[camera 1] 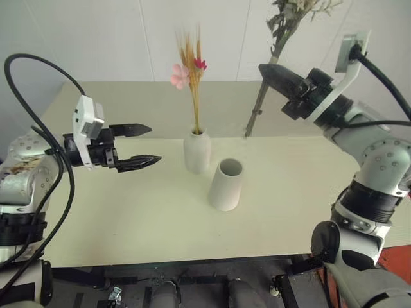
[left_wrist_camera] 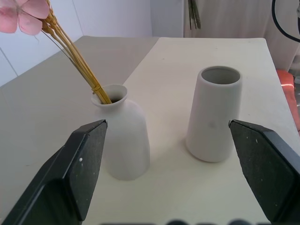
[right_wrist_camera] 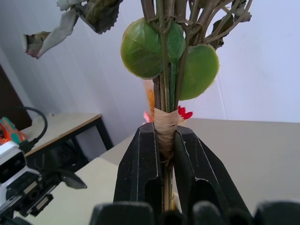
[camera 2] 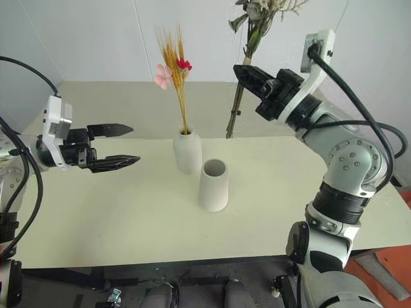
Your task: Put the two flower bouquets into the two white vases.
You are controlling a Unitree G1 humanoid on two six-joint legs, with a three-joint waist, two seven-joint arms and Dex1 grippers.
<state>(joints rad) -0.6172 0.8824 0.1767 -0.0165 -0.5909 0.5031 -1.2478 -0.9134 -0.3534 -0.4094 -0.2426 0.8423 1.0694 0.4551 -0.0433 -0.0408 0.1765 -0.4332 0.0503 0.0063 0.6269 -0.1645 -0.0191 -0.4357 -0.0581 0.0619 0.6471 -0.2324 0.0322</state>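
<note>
The right gripper [camera 1: 268,70], raised above the pale table [camera 1: 128,218], pinches the bushy green-leaved bouquet [camera 1: 282,35] upright by its stems. The left gripper [camera 1: 144,145] reaches level, fingers spread wide and empty, toward the narrow-necked white vase [camera 1: 197,153] holding the yellow straw bouquet [camera 1: 191,77], beside the wide-mouthed white vase [camera 1: 227,185].

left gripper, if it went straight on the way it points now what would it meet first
Probably the narrow-necked vase holding the thin straw bouquet. The left gripper, jaws open, points across the table at both vases; the wide-mouthed vase sits slightly farther. The depth is hard to judge.
</note>
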